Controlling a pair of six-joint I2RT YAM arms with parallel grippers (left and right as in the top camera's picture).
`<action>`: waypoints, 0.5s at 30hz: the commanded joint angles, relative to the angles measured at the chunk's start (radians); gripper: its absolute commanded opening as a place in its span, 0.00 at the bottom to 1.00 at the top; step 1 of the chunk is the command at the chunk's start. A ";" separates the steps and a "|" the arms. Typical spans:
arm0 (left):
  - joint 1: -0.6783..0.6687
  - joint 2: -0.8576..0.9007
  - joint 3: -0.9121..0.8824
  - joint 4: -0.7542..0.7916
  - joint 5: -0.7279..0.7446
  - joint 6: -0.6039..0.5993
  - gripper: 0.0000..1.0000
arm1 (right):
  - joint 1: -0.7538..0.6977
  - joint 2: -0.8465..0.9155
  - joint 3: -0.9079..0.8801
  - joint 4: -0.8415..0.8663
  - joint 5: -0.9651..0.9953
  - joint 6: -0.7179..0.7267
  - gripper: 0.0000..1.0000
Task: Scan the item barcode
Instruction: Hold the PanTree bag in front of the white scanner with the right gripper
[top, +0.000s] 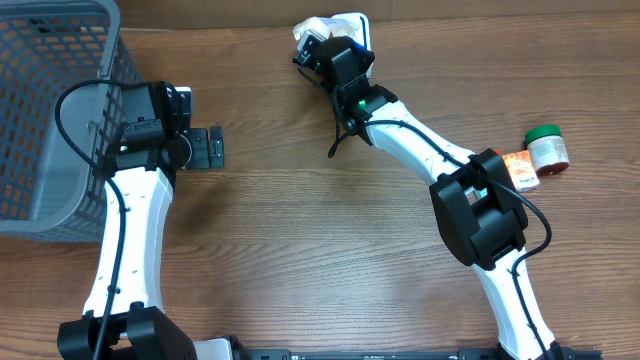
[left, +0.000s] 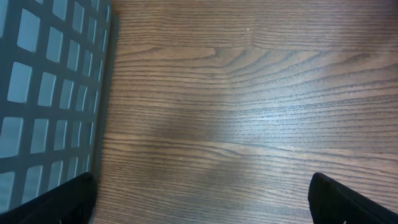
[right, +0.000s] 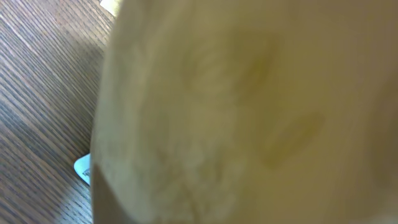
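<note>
At the table's far centre, a cream-white soft item (top: 312, 30) sits at the tip of my right gripper (top: 318, 50). In the right wrist view the item (right: 249, 112) fills nearly the whole frame as a blur and hides both fingers, so it seems held close in the jaws. No barcode shows. A flat white object (top: 354, 22) lies just behind and under the item; its pale corner (right: 82, 168) peeks out at the left. My left gripper (top: 210, 148) hovers over bare wood beside the basket, fingertips (left: 68, 199) wide apart with nothing between them (left: 201, 199).
A grey mesh basket (top: 50, 100) takes up the far left; its wall (left: 50, 93) runs along the left gripper's side. At the right edge lie a green-lidded jar (top: 547, 148) and a small orange packet (top: 520, 170).
</note>
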 joint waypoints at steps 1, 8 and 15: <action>0.004 0.009 -0.008 0.001 0.009 0.022 1.00 | -0.002 -0.016 0.008 0.000 0.006 0.073 0.04; 0.004 0.009 -0.008 0.001 0.009 0.022 1.00 | -0.011 -0.094 0.008 0.000 0.006 0.126 0.03; 0.004 0.009 -0.008 0.001 0.009 0.022 1.00 | -0.014 -0.223 0.008 -0.056 0.005 0.192 0.03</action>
